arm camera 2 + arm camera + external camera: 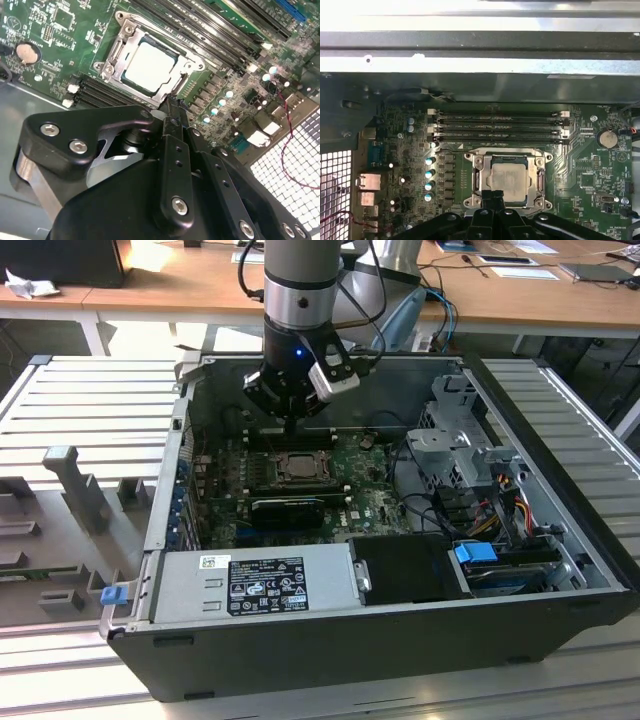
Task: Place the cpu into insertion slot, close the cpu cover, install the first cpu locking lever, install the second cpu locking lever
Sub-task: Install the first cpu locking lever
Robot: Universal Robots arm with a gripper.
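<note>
One arm reaches down into an open computer case that lies on a slatted grey desk. Its jaws hang low over the green motherboard, just above the far edge of the insertion slot as the exterior view sees it. In both wrist views the jaws look pressed together into one narrow dark tip with nothing between them. That tip sits at the rim of the slot, though whether it actually touches the metal cannot be told.

The cpu already lies flat inside the slot, its pale silver top facing up. The cpu cover is folded down over it, and the chip shows through the cover's square window. How the locking levers stand cannot be made out.

Four long black memory slots run side by side just beside the slot. A round coin battery sits on the board well apart from it. In the exterior view a grey power supply fills the near side of the case, with a blue clip toward the exterior view's right.
</note>
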